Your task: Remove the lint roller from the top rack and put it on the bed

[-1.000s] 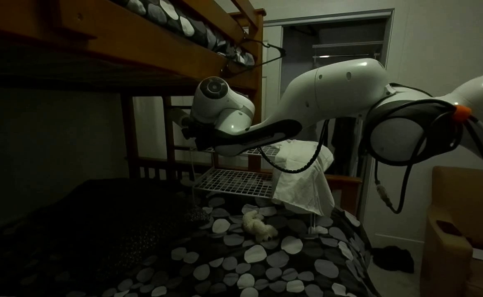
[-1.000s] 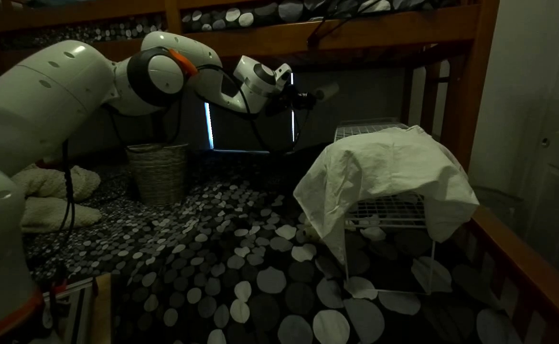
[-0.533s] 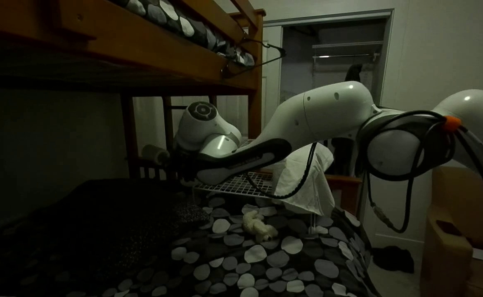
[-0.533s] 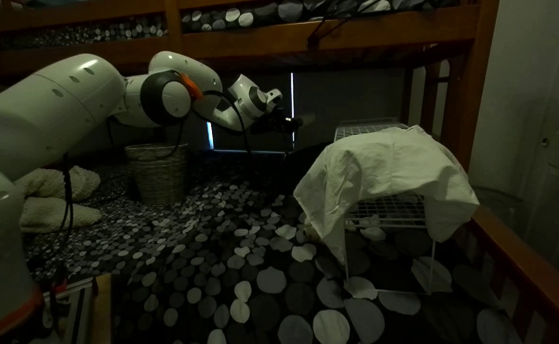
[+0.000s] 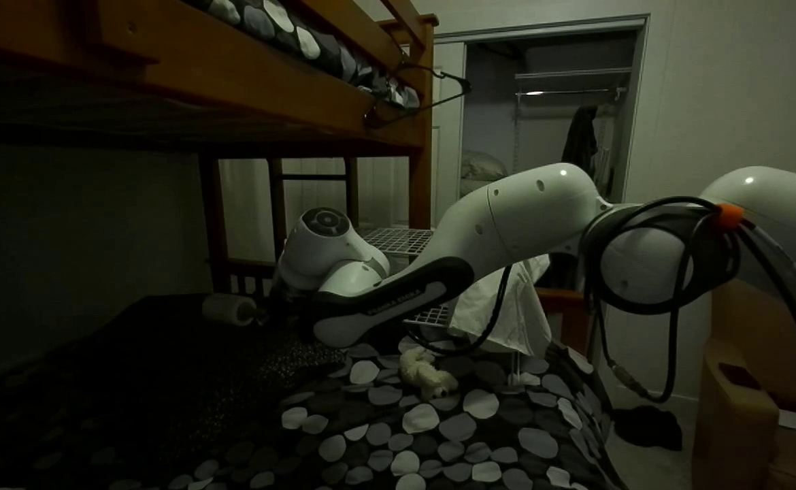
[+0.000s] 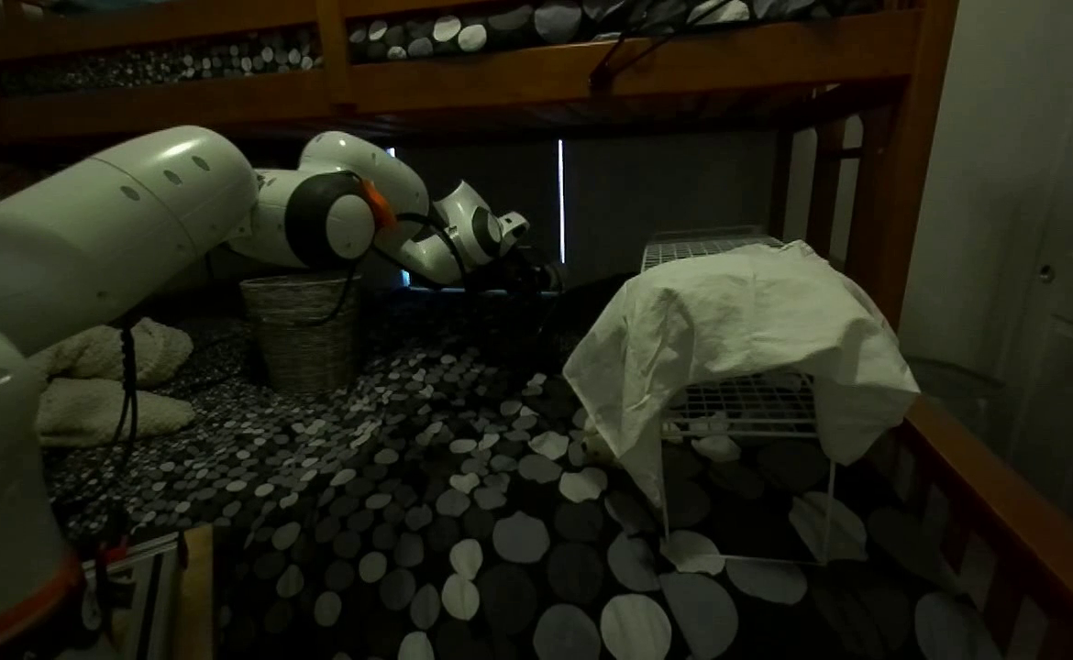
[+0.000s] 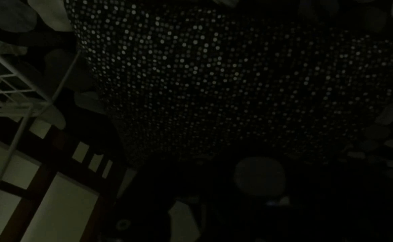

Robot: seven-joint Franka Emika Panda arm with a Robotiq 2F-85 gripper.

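The lint roller, a pale cylinder (image 5: pixel 229 309), sticks out to the left of my gripper (image 5: pixel 272 316) in an exterior view. My gripper is shut on its handle end and holds it low over the dark speckled pillow on the bed (image 5: pixel 411 422). I cannot tell whether the roller touches the pillow. In an exterior view the gripper (image 6: pixel 536 275) is a dark shape and the roller is lost in shadow. In the wrist view the fingers are nearly black; a pale round shape there seems to be the roller's end (image 7: pixel 259 176). The white wire rack (image 5: pixel 398 239) stands behind the arm.
A white cloth (image 6: pixel 747 302) hangs over the rack (image 6: pixel 702 247). A small plush toy (image 5: pixel 426 373) lies on the bed. A wicker basket (image 6: pixel 303 335) stands near the arm. The upper bunk's wooden rail (image 6: pixel 637 73) runs above. The sequined pillow (image 7: pixel 216 77) fills the wrist view.
The arm has come down steadily, and the lint roller has moved with it from rack height, down and away from the rack, to just over the pillow. The rack, cloth and toy have not moved.
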